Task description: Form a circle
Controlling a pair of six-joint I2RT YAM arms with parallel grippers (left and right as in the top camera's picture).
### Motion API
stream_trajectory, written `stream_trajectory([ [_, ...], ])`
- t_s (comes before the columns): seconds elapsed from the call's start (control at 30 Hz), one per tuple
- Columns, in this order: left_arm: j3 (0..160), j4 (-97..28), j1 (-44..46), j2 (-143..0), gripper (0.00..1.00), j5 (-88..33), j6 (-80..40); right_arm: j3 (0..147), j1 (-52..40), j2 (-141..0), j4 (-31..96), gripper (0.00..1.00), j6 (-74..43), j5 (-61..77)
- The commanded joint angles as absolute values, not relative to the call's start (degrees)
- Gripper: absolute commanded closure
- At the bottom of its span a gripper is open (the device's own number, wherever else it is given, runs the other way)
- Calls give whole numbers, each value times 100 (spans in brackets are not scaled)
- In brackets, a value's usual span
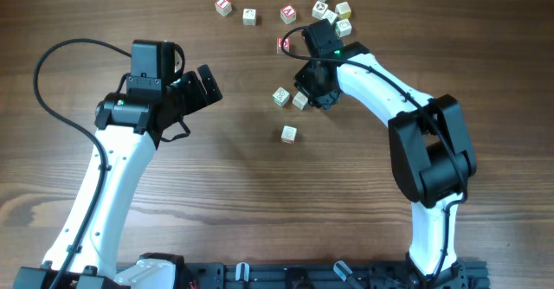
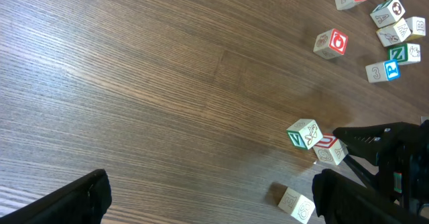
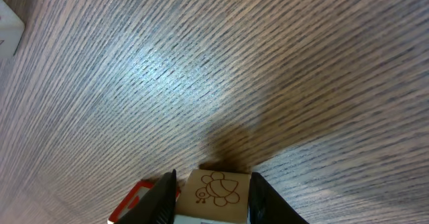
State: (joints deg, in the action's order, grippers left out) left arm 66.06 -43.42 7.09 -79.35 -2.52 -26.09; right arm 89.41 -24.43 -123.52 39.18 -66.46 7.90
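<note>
Big clear stretch of table (image 1: 225,185) through the middle and near side, only a few cubes lying between the two arms there. The left hand (image 2: 211,180), fingers spread wide, has bare wood ahead right up to the circle (image 2: 325,148) of cubes. The right hand (image 3: 213,178), pinched on a turtle-marked cube (image 3: 218,196), walls off that cluster's right side. A lone cube (image 1: 288,134) sits near, a narrow lane between. At the far edge, the loose scatter (image 1: 322,10) crowds things; only slim gaps there.
</note>
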Motion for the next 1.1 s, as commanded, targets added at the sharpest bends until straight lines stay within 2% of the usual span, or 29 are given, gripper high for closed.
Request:
stream_trajectory([
  [0.0,6643,-4329,679,-7972,0,-298,-2661,8903,-2408,-12440,4014,67,-6768,760],
  [1.07,6643,-4329,679,-7972,0,-298,-2661,9096,-2408,-12385,4156,65,-7518,738],
])
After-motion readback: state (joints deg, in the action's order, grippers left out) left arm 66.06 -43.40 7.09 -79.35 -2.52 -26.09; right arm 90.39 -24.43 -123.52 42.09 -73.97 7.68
